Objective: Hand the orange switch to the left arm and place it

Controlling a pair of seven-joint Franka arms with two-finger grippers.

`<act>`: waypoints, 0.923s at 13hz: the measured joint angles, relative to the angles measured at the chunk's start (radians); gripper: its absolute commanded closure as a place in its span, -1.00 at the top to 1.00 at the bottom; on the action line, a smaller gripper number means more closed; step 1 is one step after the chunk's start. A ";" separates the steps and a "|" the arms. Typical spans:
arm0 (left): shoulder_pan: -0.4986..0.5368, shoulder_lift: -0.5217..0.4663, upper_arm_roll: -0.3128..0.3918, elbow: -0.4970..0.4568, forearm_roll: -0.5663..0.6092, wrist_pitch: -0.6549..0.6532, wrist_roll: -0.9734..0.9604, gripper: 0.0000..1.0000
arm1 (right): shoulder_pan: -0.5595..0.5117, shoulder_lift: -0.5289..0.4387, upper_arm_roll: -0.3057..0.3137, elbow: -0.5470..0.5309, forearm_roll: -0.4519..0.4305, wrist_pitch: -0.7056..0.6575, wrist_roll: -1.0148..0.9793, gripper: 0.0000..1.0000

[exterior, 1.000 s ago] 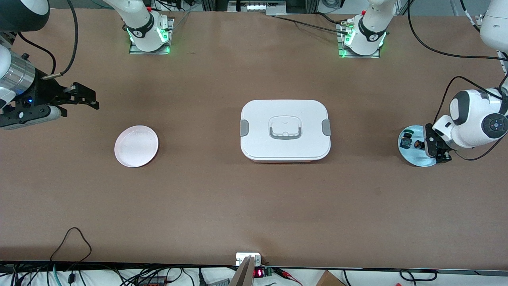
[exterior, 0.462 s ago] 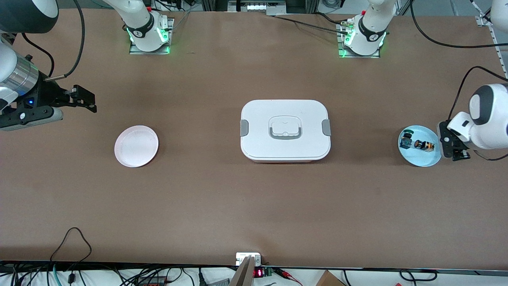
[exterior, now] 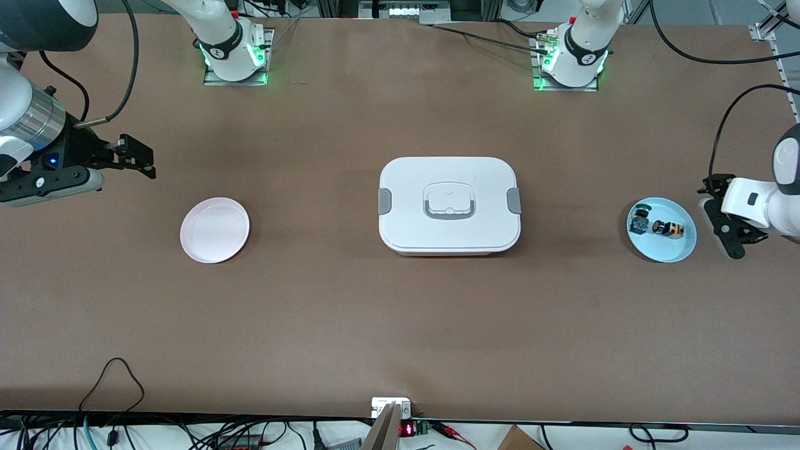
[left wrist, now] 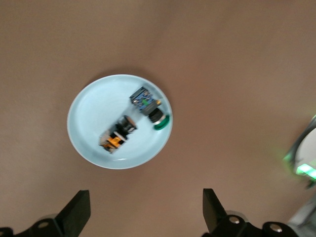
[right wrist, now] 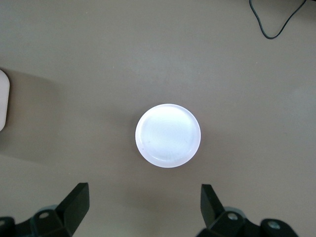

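Observation:
The orange switch [exterior: 667,229] lies on a light blue plate [exterior: 662,249] toward the left arm's end of the table, beside a green-and-black switch [exterior: 639,220]. My left gripper [exterior: 720,219] is open and empty, up in the air just off the plate's edge, over bare table. In the left wrist view the orange switch [left wrist: 117,136] and the green switch [left wrist: 150,106] lie on the plate [left wrist: 89,108], clear of the open gripper [left wrist: 145,212]. My right gripper [exterior: 142,158] is open and empty, above the table near a pale pink plate [exterior: 214,230].
The white box [exterior: 449,205] with grey side clips stands at the table's middle between the two plates. The right wrist view shows the pale plate [right wrist: 168,135] empty, the open gripper [right wrist: 143,205], and the box's edge [right wrist: 3,98].
My left gripper has moved off the blue plate toward the left arm's end of the table, uncovering the orange switch. My right gripper has shifted only slightly.

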 measured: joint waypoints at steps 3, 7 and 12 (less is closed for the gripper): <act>0.001 -0.002 -0.070 0.102 -0.073 -0.151 -0.292 1.00 | 0.000 0.000 0.000 0.000 0.000 0.004 0.000 1.00; -0.005 -0.005 -0.223 0.225 -0.079 -0.272 -0.669 1.00 | 0.001 0.000 0.000 0.000 0.000 0.006 0.000 1.00; -0.213 -0.119 -0.059 0.290 -0.106 -0.252 -0.918 1.00 | 0.000 -0.001 0.000 0.000 0.000 0.008 0.000 1.00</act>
